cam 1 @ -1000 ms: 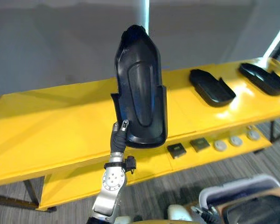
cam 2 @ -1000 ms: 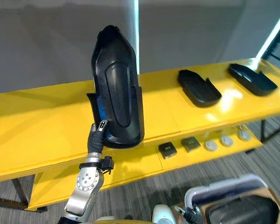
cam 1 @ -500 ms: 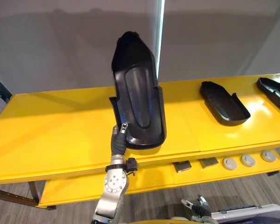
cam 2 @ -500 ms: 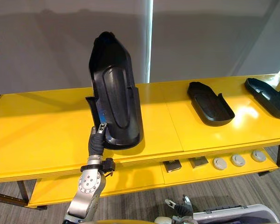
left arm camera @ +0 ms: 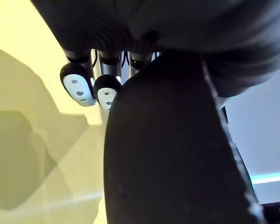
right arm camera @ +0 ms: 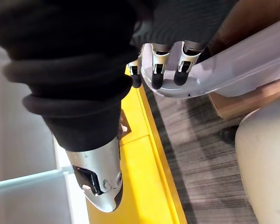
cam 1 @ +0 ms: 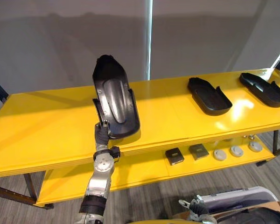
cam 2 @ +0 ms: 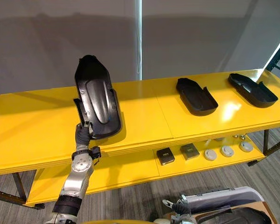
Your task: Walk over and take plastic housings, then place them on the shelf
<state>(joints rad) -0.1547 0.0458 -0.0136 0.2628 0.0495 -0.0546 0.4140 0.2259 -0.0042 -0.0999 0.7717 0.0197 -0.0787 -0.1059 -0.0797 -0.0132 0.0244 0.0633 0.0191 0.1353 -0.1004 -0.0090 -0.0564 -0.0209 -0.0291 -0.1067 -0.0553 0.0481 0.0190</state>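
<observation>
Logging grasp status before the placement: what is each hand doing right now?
Left hand: shut on the black plastic housing, upright at the yellow shelf.
Right hand: open, fingers relaxed by the grey bin rim, holding nothing.

1. Housing (cam 1: 114,102) over the shelf (cam 1: 46,126), left hand (cam 1: 101,134) at its 6 o'clock.
2. Second housing (cam 1: 209,95) and third housing (cam 1: 263,88) on the shelf, at its 3 o'clock.
3. Small parts (cam 1: 198,151) on the lower tier (cam 1: 135,170), at 5 o'clock.
</observation>
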